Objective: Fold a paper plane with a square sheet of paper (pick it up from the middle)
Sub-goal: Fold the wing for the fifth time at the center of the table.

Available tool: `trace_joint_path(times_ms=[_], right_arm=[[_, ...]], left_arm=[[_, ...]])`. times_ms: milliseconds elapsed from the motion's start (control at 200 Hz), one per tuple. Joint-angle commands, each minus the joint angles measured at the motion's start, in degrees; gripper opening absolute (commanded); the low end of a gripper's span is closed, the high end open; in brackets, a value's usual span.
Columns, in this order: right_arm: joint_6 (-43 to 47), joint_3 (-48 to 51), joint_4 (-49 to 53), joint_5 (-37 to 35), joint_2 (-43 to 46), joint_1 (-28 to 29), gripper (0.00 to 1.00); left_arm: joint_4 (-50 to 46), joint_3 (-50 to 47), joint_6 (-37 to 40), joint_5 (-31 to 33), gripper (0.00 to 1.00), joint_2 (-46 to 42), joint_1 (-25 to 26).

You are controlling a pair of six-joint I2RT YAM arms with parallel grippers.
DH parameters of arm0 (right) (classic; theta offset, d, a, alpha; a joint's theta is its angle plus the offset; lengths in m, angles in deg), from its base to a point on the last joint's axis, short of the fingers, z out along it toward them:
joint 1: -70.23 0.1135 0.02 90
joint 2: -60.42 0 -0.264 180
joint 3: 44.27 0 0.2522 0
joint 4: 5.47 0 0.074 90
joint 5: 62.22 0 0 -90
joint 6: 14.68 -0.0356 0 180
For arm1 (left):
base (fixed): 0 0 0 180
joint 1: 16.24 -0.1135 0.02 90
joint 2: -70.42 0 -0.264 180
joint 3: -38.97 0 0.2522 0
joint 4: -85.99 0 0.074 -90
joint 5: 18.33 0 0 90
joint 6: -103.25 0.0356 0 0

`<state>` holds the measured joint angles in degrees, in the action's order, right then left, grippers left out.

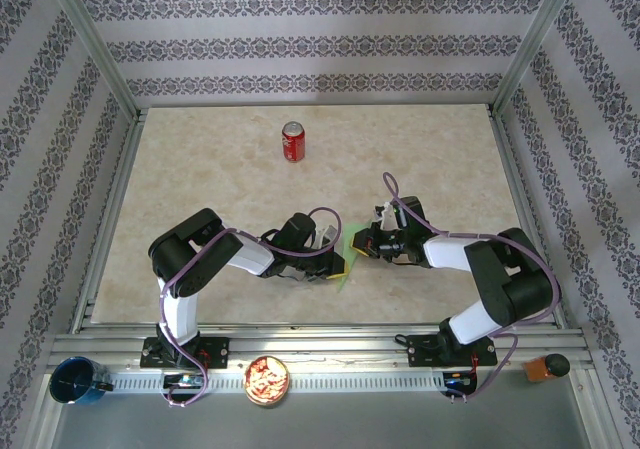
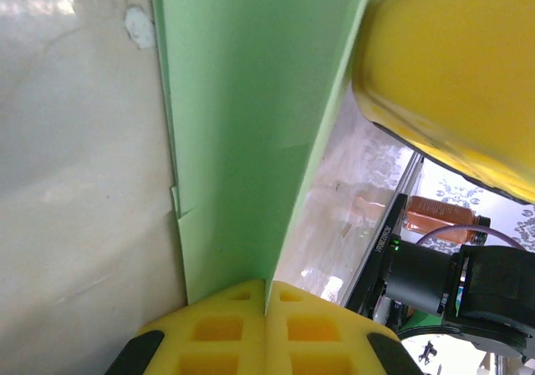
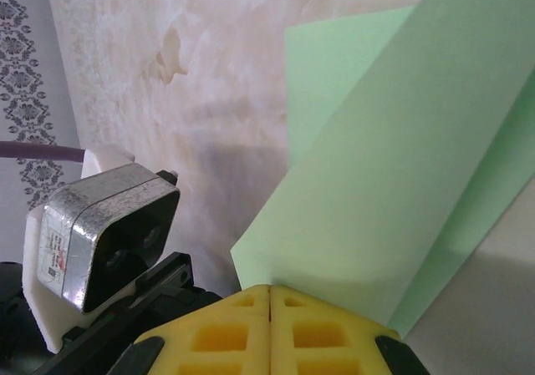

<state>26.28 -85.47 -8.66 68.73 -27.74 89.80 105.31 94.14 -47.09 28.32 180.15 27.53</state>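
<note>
Holding the square sheet of paper point(image 2: 242, 124) between both grippers at mid-table.
Left gripper point(image 2: 266, 287): yellow fingers pinched shut on the light-green sheet, which runs away from them as a long folded panel. Right gripper point(image 3: 269, 291): fingers likewise clamped on the sheet from the opposite side. Step, by judgement: a late lengthwise fold, a narrow dart shape already. The next move likely calls for laying the flap flat on the marbled table point(image 1: 200, 169) and pressing the crease.

The left gripper point(image 1: 337, 265) is sitting at the left of the square sheet of paper point(image 1: 351, 239), the right gripper point(image 1: 358, 252) at its right; the can point(image 1: 293, 141) is standing well behind it.
</note>
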Motion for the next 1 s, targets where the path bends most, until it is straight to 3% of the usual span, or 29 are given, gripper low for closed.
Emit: trace_joint_path(times_ms=[0,180,370,540,999], right_arm=[[2.2,-1.2,-1.6,2.0,-1.2,-0.9,0.08],[2.2,-1.5,-2.1,3.4,-1.6,-1.4,0.09],[2.5,1.5,-0.3,1.5,4.5,-4.0,0.11],[4.6,3.1,2.3,2.6,7.1,-4.2,0.04],[6.3,-1.8,-1.1,5.8,-2.9,0.5,0.03]], left_arm=[[-2.8,-1.8,-0.5,1.0,0.00,0.3,-1.4],[-3.0,-2.0,-0.4,1.2,0.00,0.2,-1.5],[-2.5,-2.7,-0.7,1.6,0.00,-0.5,-1.6],[-0.6,-3.4,-0.5,1.5,0.00,-0.5,-1.7],[2.2,-5.2,-2.2,1.8,0.00,-0.4,-1.9]])
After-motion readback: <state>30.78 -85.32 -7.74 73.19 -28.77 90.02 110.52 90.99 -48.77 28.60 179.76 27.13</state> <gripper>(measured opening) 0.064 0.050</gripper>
